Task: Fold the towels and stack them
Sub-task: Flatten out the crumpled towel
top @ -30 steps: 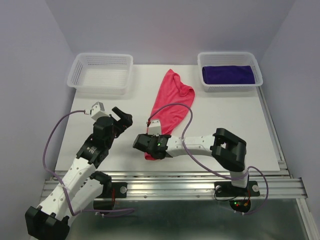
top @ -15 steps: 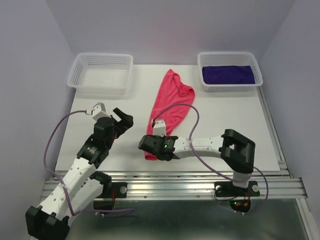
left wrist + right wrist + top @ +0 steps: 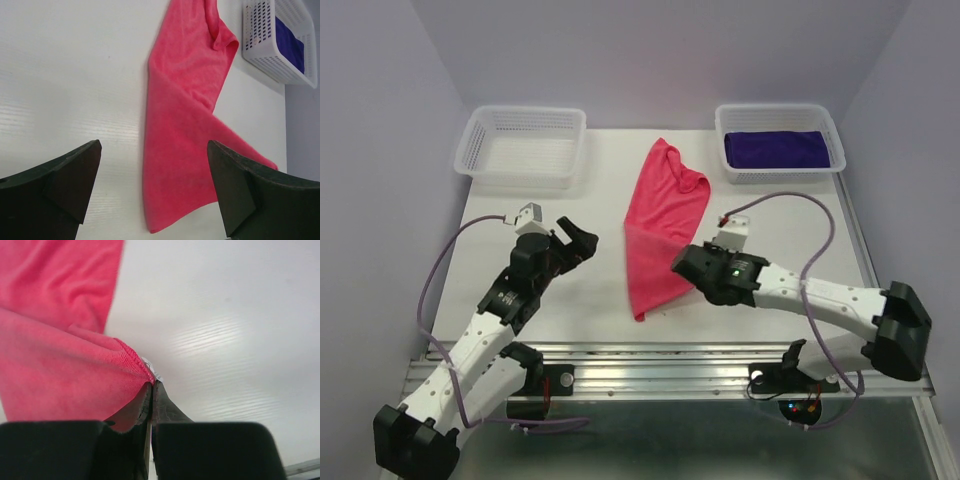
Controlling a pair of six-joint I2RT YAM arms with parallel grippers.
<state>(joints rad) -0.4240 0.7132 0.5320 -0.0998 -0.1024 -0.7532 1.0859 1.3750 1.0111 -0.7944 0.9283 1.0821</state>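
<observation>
We look down on pale lilac walls point(image 3: 650, 50) closing in three sides of a white bench point(image 3: 570, 195). A metal rail point(image 3: 660, 365) runs along its near edge, where both arms are bolted.

The pink towel point(image 3: 660, 225) is the largest thing on the bench. It is a bright pink-red strip lying at the middle and running from the far side toward the rail. Its far end is bunched, with a small curl on the right. Lower down a layer is folded across itself on a slant, and the near end tapers to a point. From the left wrist we see the fold as a diagonal crease, the cloth soft and finely napped.

Two white mesh baskets sit at the far corners, well apart. The left basket point(image 3: 520, 178) shows only its own mesh. The right basket point(image 3: 782, 176) holds the purple towel point(image 3: 775, 150), which is dark, folded flat and fills most of the floor.

The right claw point(image 3: 680, 264) reaches in from the right and meets the pink towel's right edge. The wrist view shows its fingers pressed together on a hemmed corner of the cloth. The left claw point(image 3: 578, 235) hovers left of the pink towel, clear of it, with its fingers spread wide and gripping nothing.
</observation>
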